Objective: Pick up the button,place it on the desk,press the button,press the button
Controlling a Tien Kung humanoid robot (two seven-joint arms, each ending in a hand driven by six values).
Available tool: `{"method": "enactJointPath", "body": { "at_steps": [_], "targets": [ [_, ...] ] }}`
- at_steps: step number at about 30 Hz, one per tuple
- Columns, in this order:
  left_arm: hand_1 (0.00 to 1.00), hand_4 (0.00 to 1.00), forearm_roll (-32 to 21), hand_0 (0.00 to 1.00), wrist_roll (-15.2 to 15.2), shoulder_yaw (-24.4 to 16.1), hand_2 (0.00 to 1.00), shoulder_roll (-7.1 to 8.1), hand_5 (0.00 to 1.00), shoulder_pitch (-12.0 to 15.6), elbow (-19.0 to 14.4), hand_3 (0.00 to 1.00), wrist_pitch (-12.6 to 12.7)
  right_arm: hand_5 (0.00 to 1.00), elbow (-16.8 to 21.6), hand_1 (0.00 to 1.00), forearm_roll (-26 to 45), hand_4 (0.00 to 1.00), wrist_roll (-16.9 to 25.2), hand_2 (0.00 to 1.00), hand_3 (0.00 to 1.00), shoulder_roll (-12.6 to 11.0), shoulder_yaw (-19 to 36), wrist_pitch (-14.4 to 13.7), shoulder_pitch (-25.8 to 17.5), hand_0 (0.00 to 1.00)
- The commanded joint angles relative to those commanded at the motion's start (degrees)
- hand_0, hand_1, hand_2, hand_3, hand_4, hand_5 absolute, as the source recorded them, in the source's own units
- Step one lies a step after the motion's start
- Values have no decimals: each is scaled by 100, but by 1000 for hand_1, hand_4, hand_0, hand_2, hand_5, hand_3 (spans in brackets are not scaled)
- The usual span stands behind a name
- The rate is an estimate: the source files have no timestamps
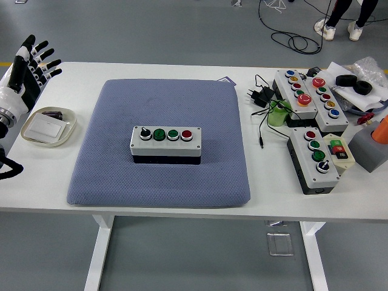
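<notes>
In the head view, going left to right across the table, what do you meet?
Left hand, raised with fingers spread → white dish → blue-grey pad with the button box on it → black plug adapter → green cup → grey block at the right edge.

The button box (165,144) sits alone mid-way on the blue pad (160,176), with bare pad all round it, widest toward 12 and 6 o'clock. At 9 o'clock, off the pad, a shallow tray (48,126) stands beside the left hand (27,63), whose fingers are spread and hold nothing. At 3 o'clock the table (182,70) is crowded: a black plug with trailing cable (259,97), a green cup (277,114) and three more button boxes (312,159).
</notes>
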Motion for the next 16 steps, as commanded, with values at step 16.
{"method": "enactJointPath", "body": {
  "at_steps": [16],
  "targets": [
    [876, 720, 83, 834, -87, -21, 961, 31, 998, 17, -41, 960, -91, 242, 0, 640, -42, 381, -2, 671, 581, 1, 28, 7, -7, 653]
  ]
}}
